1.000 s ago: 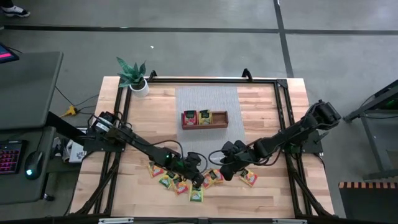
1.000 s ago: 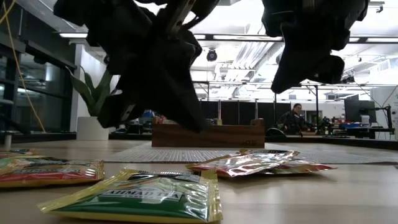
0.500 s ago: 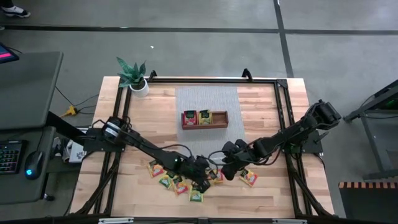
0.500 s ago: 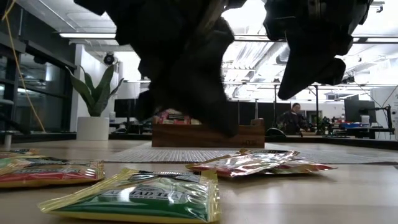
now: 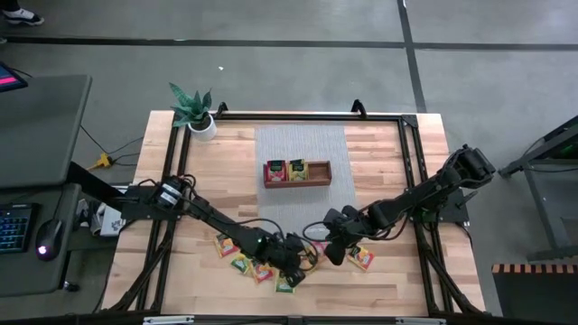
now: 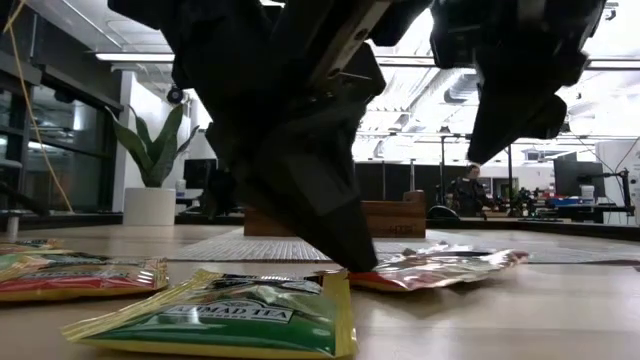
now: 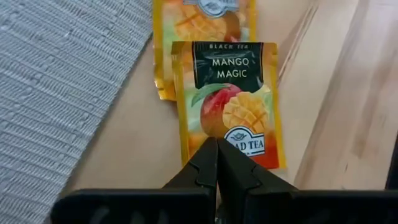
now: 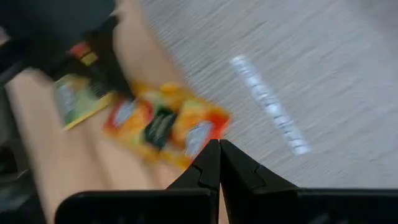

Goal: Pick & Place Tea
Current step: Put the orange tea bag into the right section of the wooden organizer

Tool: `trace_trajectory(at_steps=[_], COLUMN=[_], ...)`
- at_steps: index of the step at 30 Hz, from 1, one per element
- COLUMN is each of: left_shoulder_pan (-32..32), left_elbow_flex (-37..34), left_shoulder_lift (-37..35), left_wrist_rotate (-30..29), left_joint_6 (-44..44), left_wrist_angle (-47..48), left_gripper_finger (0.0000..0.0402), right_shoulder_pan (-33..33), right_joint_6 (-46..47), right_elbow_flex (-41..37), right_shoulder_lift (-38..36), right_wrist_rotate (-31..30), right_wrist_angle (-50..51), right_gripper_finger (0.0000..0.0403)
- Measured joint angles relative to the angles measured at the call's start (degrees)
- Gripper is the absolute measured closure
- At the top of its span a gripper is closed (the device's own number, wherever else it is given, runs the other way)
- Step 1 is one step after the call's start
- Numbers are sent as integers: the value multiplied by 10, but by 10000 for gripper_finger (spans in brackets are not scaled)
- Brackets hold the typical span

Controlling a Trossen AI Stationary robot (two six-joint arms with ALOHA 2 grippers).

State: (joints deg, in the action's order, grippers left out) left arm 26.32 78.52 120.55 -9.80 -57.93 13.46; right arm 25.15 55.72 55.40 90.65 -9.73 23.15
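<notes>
Looking down my left gripper (image 7: 216,144), I see both fingers pressed together with no gap, tips resting at the lower edge of an orange tea packet (image 7: 231,106) printed "Mango Magic"; nothing is clamped between them. A second orange packet (image 7: 202,25) lies partly under the first one's far edge, both on bare wood just beside the grey woven mat (image 7: 56,93).

From above, the left gripper (image 5: 298,255) sits low over the front of the table (image 5: 388,162), inside the scatter of tea packets (image 5: 257,266). My right gripper (image 5: 332,255) is just beside it, also fully closed and empty, with one packet (image 5: 362,259) lying on its outer side. In the right wrist view, its joined fingers (image 8: 218,163) point toward a blurred orange packet (image 8: 168,124) at the mat's edge.

At table level, a green packet (image 6: 225,318) lies nearest the camera, and the left fingertip touches a reddish packet (image 6: 440,268).

Behind the scatter, the wooden tray (image 5: 297,171) sits on the mat and holds a few packets. A potted plant (image 5: 194,113) stands at the far left corner.
</notes>
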Motion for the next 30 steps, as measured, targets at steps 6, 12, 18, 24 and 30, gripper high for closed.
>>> trace_trajectory(at_steps=[6, 12, 18, 24, 30], left_shoulder_pan=[4, 4, 4, 4, 4], left_elbow_flex=[-1, -2, -2, -3, -4], left_shoulder_lift=[11, 12, 13, 13, 13], left_wrist_rotate=[-4, -16, -23, -31, -32], left_joint_6=[-9, -9, -6, 8, 11], left_wrist_angle=[10, 11, 11, 11, 11], left_gripper_finger=[402, 402, 402, 402, 402], right_shoulder_pan=[0, 0, 0, 5, 8], right_joint_6=[-19, -4, 10, 14, 23], right_elbow_flex=[0, 0, 0, 0, 0], right_shoulder_lift=[0, 5, 32, 79, 123], right_wrist_rotate=[63, 72, 85, 102, 110], right_wrist_angle=[-77, -89, -94, -121, -168], right_gripper_finger=[402, 379, 296, 215, 177])
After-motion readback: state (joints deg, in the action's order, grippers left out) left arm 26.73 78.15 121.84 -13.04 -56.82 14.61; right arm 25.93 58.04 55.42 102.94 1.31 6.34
